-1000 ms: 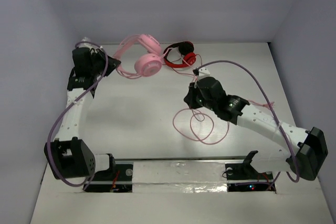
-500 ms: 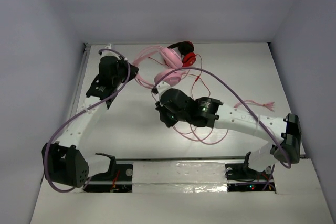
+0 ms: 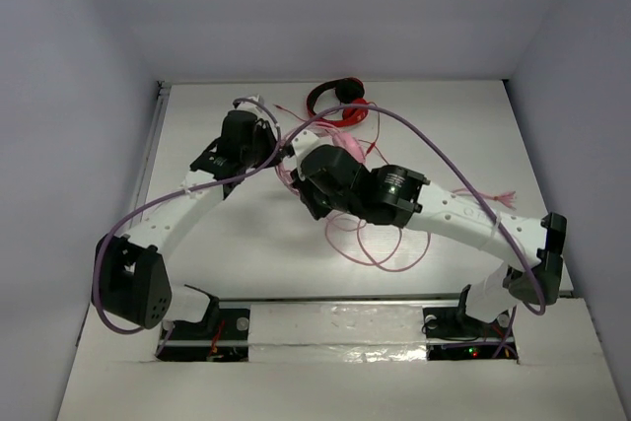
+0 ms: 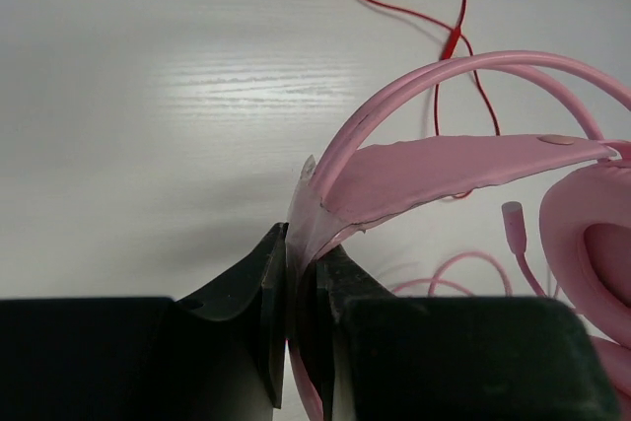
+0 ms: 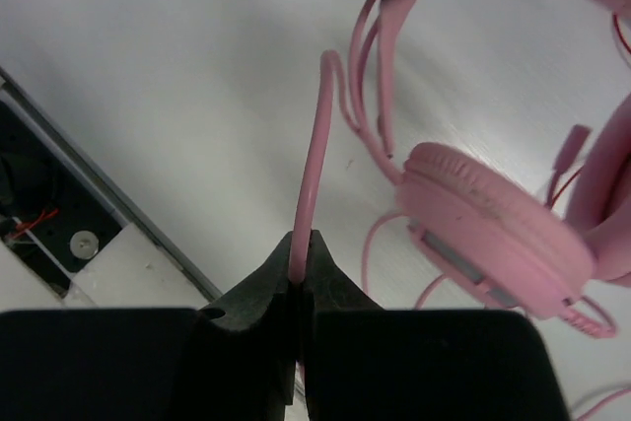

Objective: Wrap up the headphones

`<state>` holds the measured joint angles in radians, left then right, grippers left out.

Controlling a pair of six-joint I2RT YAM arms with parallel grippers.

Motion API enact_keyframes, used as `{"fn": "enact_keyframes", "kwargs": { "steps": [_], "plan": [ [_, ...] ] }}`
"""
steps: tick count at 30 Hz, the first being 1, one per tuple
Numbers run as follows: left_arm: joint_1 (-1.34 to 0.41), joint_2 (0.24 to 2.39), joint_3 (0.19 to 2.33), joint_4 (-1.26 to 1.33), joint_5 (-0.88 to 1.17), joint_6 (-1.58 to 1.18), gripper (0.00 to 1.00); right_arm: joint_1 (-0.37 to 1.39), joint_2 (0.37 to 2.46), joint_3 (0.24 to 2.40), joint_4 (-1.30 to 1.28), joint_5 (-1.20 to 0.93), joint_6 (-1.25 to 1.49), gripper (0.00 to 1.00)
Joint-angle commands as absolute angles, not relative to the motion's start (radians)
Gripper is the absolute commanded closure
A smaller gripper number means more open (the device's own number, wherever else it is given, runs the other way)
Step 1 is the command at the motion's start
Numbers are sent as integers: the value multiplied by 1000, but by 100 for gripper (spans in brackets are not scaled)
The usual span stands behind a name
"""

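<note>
Table area at the far middle holds the headphones, between both arms. Left gripper fingers are clamped on the headband. Right gripper fingers are pinched on the thin pink cable.

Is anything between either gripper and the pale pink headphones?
Nothing visible: the left gripper is shut on the pink headband of the pale pink over-ear headphones, the right gripper on their thin pink cable.
</note>
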<state>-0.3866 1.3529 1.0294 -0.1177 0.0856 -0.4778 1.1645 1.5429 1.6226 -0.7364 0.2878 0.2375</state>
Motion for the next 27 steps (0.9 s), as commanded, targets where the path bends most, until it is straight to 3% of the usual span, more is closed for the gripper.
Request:
{"fn": "enact_keyframes", "kwargs": {
  "steps": [1,17,27],
  "plan": [
    [-394,1307,1089,-100,146,-443,100,1144,1525,1671,-770,391,201,100],
    [-394,1377,1247,-316,442,-187,100,1031,1345,1565,-779,558,160,100],
    [-376,1348,1224,-247,629,-196,100,1022,1312,1503,-766,643,192,96]
  ]
}}
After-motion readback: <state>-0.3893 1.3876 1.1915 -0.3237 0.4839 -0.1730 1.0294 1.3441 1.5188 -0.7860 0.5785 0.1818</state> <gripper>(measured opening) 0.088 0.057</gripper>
